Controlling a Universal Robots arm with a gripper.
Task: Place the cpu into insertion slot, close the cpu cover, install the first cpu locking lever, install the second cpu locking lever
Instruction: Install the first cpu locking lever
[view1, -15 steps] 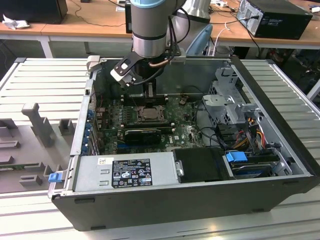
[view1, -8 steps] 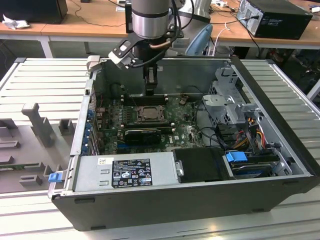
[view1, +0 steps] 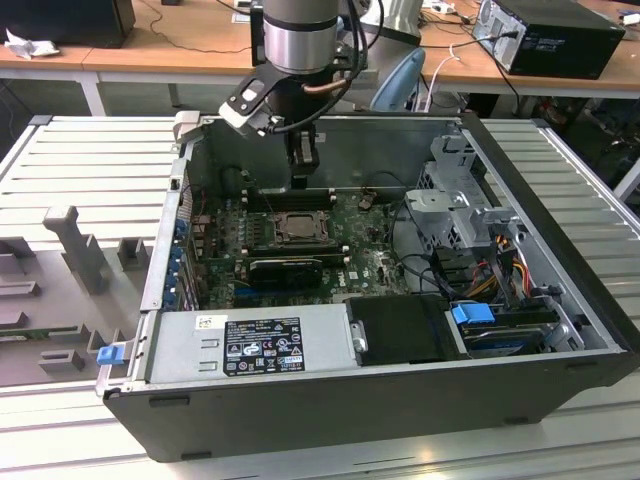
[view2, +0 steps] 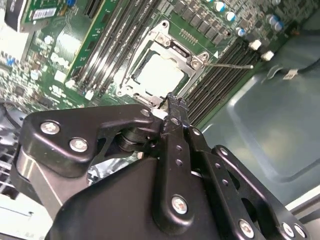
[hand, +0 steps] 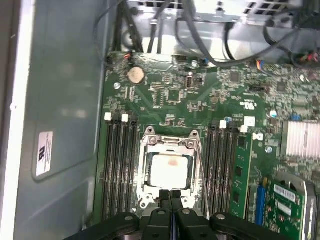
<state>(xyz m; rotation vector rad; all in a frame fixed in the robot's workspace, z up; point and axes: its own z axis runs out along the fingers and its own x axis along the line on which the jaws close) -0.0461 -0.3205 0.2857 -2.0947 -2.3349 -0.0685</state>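
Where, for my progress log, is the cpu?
In the first wrist view the cpu lies framed by the cpu cover, between the memory slot banks, just beyond the gripper.

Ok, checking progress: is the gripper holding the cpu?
No, in the first wrist view the cpu lies in the insertion slot, and the gripper is shut on nothing.

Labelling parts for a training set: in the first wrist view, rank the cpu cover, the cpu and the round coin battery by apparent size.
1. cpu cover
2. cpu, framed inside it
3. coin battery, clearly smallest
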